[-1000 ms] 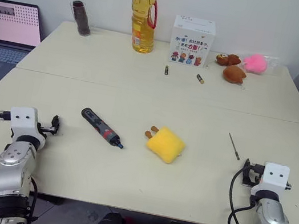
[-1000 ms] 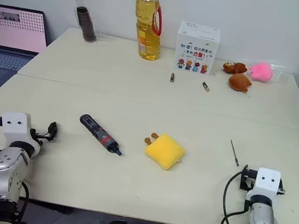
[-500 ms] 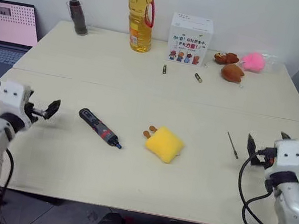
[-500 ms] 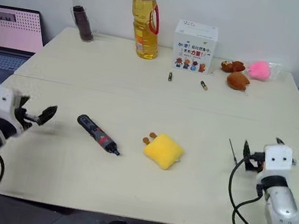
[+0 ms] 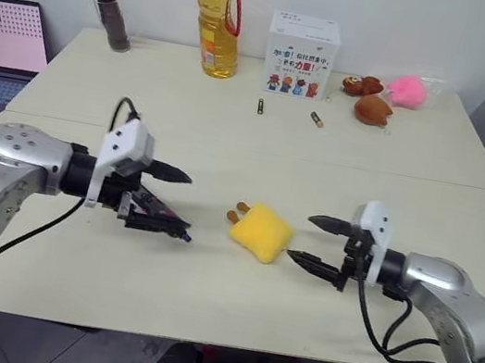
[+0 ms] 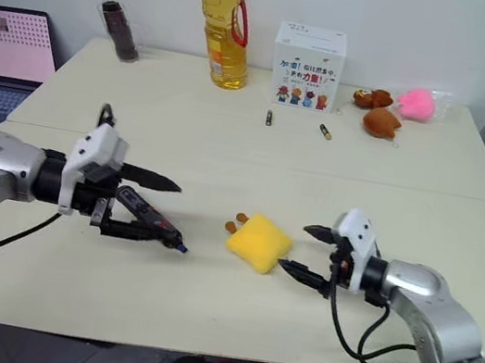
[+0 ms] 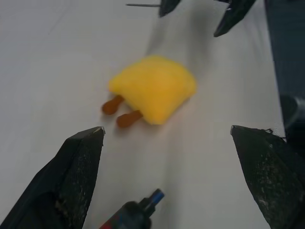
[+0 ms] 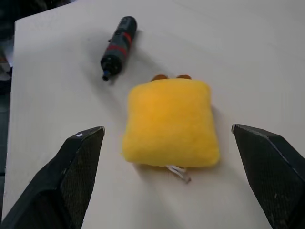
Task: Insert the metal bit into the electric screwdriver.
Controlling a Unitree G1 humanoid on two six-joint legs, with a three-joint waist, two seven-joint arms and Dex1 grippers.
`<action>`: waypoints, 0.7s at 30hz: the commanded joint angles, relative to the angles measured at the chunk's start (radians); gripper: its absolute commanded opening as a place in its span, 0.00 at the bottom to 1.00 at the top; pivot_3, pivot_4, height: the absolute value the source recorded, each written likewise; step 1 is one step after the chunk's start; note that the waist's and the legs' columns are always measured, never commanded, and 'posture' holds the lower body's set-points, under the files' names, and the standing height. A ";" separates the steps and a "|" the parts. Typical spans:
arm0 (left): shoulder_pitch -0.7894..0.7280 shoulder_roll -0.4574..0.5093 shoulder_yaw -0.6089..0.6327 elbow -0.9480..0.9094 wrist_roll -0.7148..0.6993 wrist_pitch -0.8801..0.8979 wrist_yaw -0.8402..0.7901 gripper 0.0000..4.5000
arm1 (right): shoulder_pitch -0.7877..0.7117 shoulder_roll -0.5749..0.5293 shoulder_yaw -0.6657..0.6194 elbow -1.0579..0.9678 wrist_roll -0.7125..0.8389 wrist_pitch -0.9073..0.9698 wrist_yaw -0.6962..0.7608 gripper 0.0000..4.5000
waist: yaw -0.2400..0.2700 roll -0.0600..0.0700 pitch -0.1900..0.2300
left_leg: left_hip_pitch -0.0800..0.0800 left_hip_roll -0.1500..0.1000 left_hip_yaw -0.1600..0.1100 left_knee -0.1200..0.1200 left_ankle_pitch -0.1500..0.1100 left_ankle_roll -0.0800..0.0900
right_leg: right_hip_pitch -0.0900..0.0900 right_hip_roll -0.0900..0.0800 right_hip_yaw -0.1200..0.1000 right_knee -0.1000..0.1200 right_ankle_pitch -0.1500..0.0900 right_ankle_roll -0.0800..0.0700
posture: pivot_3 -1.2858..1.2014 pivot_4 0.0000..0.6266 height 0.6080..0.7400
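The electric screwdriver (image 8: 118, 46) is dark with a red band and a blue tip (image 7: 155, 195). It lies on the near table, left of a yellow plush (image 5: 262, 232). My left gripper (image 5: 164, 198) hovers just over the screwdriver, open and pointing right toward the plush, and partly hides it. My right gripper (image 5: 301, 237) stands open just right of the plush, pointing left at it, with nothing between its fingers. The metal bit (image 7: 143, 5) is a thin grey rod on the table behind the right gripper, seen in the left wrist view; in the eye views the right arm hides it.
Along the far table stand a dark slim bottle (image 5: 108, 12), an oil bottle (image 5: 217, 17) and a white box (image 5: 300, 55). Two batteries (image 5: 260, 106) and brown and pink plush toys (image 5: 373, 106) lie near the box. A laptop (image 5: 5, 36) sits at the far left.
Both arms swung up and inward from the table's near corners, the left to above the screwdriver, the right to beside the yellow plush. Both grippers stayed open. The camera tilted down slightly.
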 commanded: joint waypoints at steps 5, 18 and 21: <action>-0.053 -0.023 -0.026 0.050 0.104 -0.097 0.003 0.99 | -0.123 0.138 0.175 0.157 -0.182 -0.073 -0.071 1.00 | 0.004 0.000 0.000 | 0.000 0.000 -0.001 0.001 0.000 0.000 | 0.000 0.001 -0.001 0.000 0.000 0.000 | 0.52 0.24 1.00; -0.016 -0.040 -0.002 0.004 0.098 -0.082 0.021 1.00 | -0.125 0.183 0.206 0.218 -0.312 -0.166 -0.076 0.76 | 0.004 0.001 0.000 | -0.001 0.001 0.000 0.001 0.000 0.000 | -0.001 -0.001 0.000 0.001 0.000 0.000 | 0.52 0.24 1.00; -0.020 -0.044 0.000 -0.003 0.092 -0.071 0.026 1.00 | -0.134 0.191 0.195 0.219 -0.314 -0.162 -0.080 0.61 | 0.005 0.001 0.000 | -0.001 0.001 0.000 0.001 0.000 0.000 | -0.001 -0.001 0.000 0.001 0.000 0.000 | 0.52 0.24 1.00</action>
